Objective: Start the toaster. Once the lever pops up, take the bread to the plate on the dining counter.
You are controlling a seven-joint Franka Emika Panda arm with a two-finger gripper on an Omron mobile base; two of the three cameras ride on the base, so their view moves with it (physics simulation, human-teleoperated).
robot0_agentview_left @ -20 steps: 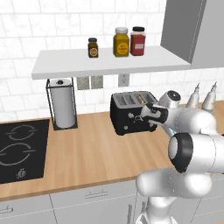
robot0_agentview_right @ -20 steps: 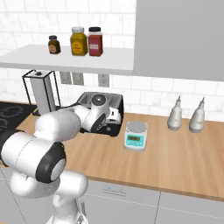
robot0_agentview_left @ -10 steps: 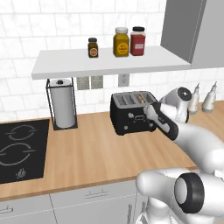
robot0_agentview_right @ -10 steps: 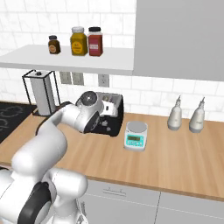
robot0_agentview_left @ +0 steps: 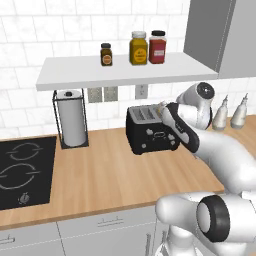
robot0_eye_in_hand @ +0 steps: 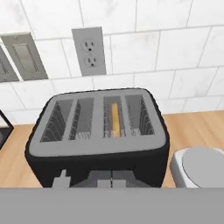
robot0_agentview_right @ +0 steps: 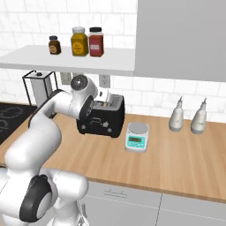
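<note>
Gripper point(robot0_eye_in_hand: 105, 184) fingertips are mostly cut off by the bottom of the hand view; just small grey stubs show at the toaster's point(robot0_eye_in_hand: 98, 144) front lower edge. In the left base view the hand and forearm cover the toaster's right end, so finger contact can't be made out there. In the right base view the wrist hides the toaster's left top half. The gripper is fully closed, and nothing visible is held.

The bread point(robot0_eye_in_hand: 115, 119) sits sunk in a slot, only a thin tan edge showing, in the third slot from the left in the hand view. Its face is hidden by the slot walls.

The toaster stands upright on the table point(robot0_agentview_left: 115, 175), back near the tiled wall below the outlets point(robot0_eye_in_hand: 89, 51). Its long axis runs 9 to 3 in the hand view; the four slots run front to back, 6 to 12. The bread's edge follows the same 6–12 line.

From the gripper, the toaster is directly ahead and below; the bread lies at about 12, slightly toward 1, past the front rim. A scale point(robot0_agentview_right: 137, 137) sits just beside the toaster at 3 in the hand view, cut off by the frame edge. A paper towel holder point(robot0_agentview_left: 71, 118) stands well off at 9 in the left base view.
</note>
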